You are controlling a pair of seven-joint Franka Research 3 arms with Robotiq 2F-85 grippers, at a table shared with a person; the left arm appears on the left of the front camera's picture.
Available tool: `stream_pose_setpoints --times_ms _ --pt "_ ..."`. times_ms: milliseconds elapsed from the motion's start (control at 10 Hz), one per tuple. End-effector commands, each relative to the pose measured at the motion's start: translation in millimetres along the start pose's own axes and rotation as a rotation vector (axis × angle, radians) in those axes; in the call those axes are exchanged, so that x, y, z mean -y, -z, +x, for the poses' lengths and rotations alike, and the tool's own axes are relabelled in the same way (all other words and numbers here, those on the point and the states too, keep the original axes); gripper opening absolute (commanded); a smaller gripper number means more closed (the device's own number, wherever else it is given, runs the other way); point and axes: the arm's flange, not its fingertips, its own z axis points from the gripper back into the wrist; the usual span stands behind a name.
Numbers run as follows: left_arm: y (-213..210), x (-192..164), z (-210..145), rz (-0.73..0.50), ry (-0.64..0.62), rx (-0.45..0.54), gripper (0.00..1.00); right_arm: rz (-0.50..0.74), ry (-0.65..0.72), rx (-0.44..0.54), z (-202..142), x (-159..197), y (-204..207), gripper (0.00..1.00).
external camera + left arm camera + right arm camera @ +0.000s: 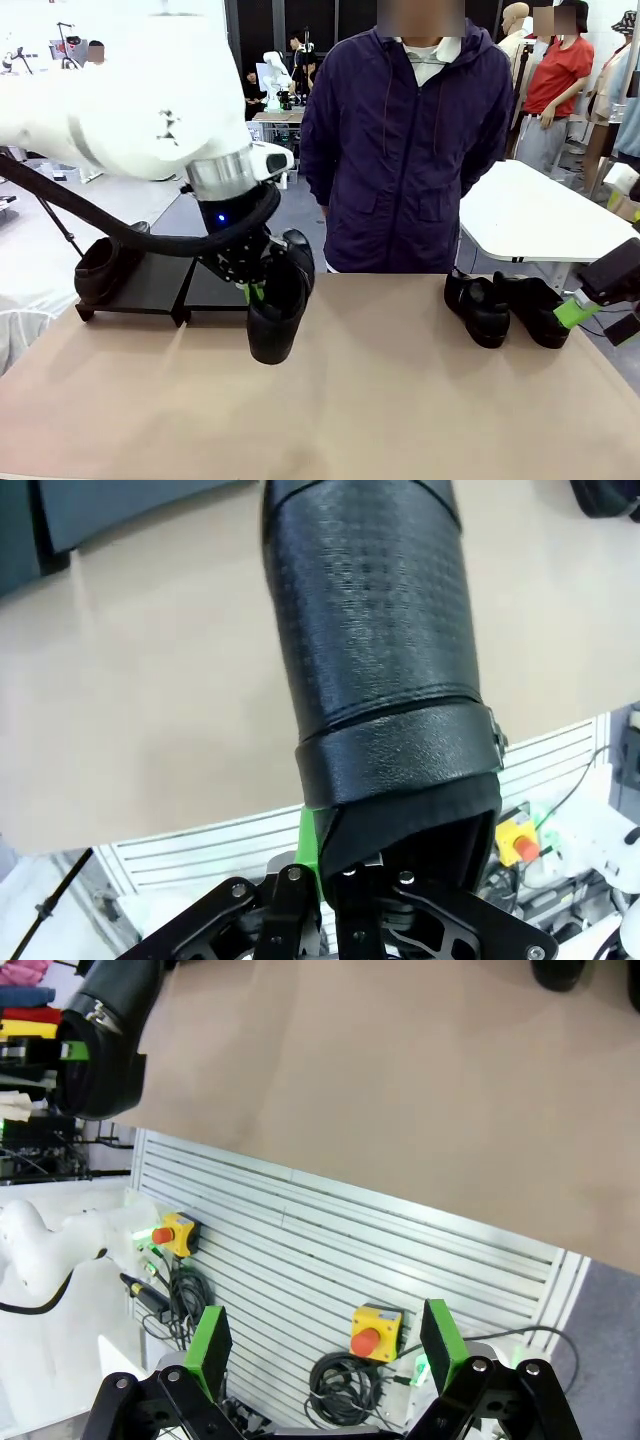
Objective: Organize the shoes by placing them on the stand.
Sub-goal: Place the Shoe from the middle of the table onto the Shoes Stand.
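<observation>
One shoe [275,325] is up in the left gripper [257,292], fingers clamped tight on its collar. It hangs steeply, well above the tan bench [400,420], just in front of the stand [150,285]. Over on the right, the right gripper [325,1345] hovers off the bench edge, fingers spread wide with nothing between them, near two more shoes [480,312] sitting side by side on the bench. Further back, a fourth shoe [100,268] rests on the stand's left end. A person [405,150] stands at the far edge.
</observation>
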Motion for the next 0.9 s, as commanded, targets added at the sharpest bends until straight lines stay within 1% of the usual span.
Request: stream_pose_setpoints --times_ms 0,100,200,300,400,500,600,700,800 --pt "1.5 5.8 8.5 -0.017 0.006 0.011 0.0 0.022 -0.02 0.0 -0.2 0.9 -1.9 1.0" --pt "1.5 5.8 8.5 -0.017 0.006 0.011 0.0 0.022 -0.02 0.0 -0.2 0.9 -1.9 1.0" --pt "10.4 5.6 3.7 -0.004 0.008 -0.008 0.0 0.022 -0.02 0.0 -0.2 0.9 -1.9 1.0" --pt "3.8 -2.4 19.7 -0.043 0.044 0.021 0.0 0.022 -0.02 0.0 -0.2 0.9 -1.9 1.0" --pt "-9.3 -31.6 35.3 -0.085 0.016 0.123 0.0 0.022 -0.02 0.0 -0.2 0.9 -1.9 1.0" --pt "-16.9 -66.2 43.2 -0.11 0.0 0.16 0.0 0.022 -0.02 0.0 -0.2 0.9 -1.9 1.0" --pt "-19.3 -99.9 45.6 -0.12 0.011 0.187 0.0 0.022 -0.02 0.0 -0.2 0.9 -1.9 1.0" --pt "-21.8 -134.0 44.8 -0.102 0.006 0.22 0.0 0.022 -0.02 0.0 -0.2 0.9 -1.9 1.0" --pt "-25.4 -171.3 43.2 -0.087 0.033 0.268 0.0 0.022 -0.02 0.0 -0.2 0.9 -1.9 1.0"
